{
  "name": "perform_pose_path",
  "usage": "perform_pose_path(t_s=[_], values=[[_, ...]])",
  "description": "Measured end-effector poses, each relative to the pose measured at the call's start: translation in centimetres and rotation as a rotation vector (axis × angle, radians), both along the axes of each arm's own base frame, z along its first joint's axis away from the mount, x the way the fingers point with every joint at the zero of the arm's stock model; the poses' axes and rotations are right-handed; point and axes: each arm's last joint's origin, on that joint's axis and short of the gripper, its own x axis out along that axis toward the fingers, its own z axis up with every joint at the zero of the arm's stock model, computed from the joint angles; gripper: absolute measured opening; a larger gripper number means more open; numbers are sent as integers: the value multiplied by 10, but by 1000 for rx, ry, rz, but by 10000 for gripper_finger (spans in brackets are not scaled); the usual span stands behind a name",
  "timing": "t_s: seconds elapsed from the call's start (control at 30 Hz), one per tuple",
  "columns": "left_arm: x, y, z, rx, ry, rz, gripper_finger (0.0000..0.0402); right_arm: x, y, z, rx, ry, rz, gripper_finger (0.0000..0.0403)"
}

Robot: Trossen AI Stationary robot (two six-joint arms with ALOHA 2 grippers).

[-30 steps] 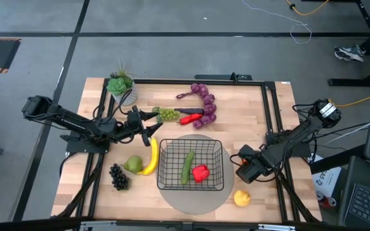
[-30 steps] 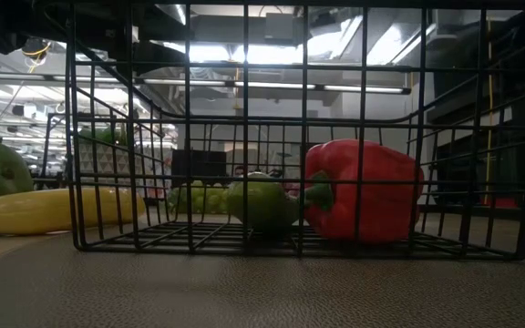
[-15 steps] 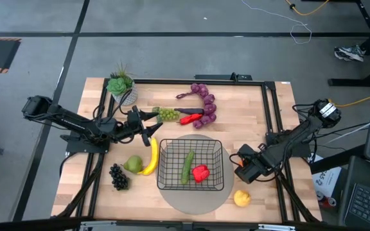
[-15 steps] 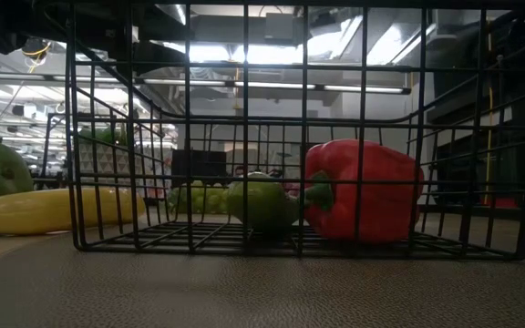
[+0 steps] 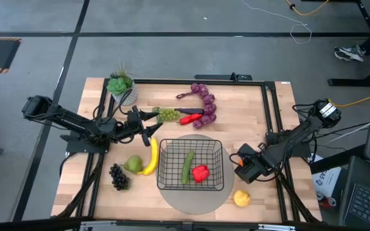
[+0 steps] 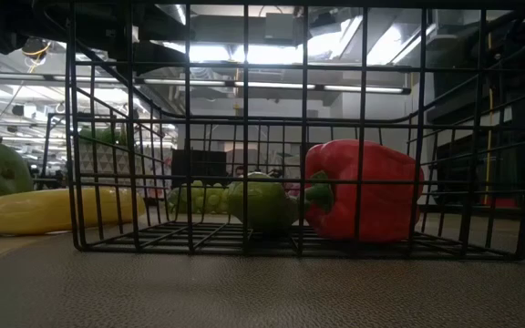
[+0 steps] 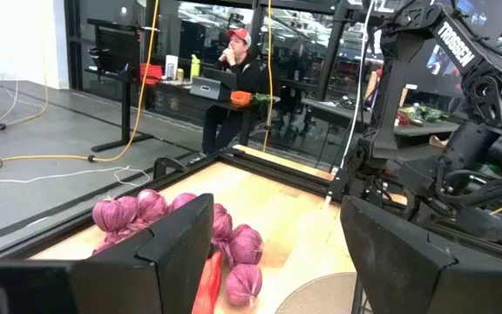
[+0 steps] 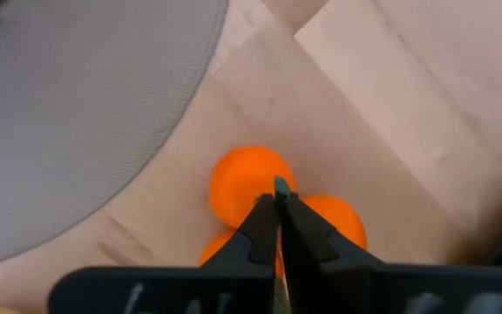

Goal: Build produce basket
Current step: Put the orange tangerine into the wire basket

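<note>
The black wire basket (image 5: 191, 165) stands on a round grey mat and holds a green cucumber (image 5: 187, 167) and a red pepper (image 5: 200, 172). To the mat's right my right gripper (image 8: 279, 199) points down, shut over the orange pieces (image 8: 249, 181), which lie on the wood. My left gripper (image 5: 149, 123) hovers open and level at the far left, facing the green grapes (image 5: 167, 115), a red pepper (image 5: 190, 119) and the purple onions (image 7: 234, 244). The banana (image 5: 151, 157), pear (image 5: 133, 164), dark grapes (image 5: 118, 176) and lemon (image 5: 241, 198) lie on the table. My right gripper pinches a small green stem piece (image 8: 280, 184) at the top of the orange pieces between its two fingertips, coming from above and pointing down. The orange pieces sit on the wooden table below the fingers, just off the mat's edge.
A potted succulent (image 5: 122, 86) stands at the table's far left corner. A black metal frame (image 5: 270, 109) runs around the tabletop. The mat's edge (image 8: 190, 105) lies close to the orange pieces. Bare wood lies between the purple onions and the right frame.
A sliver of orange now shows at the right edge of the low view, where none showed before. Nothing else has visibly moved.
</note>
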Motion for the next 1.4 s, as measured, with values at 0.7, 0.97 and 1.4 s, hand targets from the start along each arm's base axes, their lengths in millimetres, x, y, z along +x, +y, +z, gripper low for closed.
perform_pose_path(t_s=[0.7,0.97,1.4], values=[[0,0,0,6,3,2,247,10,-10,75,-495,-255,55,0],[0,0,0,6,3,2,247,16,-12,106,-740,-472,87,0],[0,0,0,7,4,2,247,21,-11,112,-891,-603,114,0]])
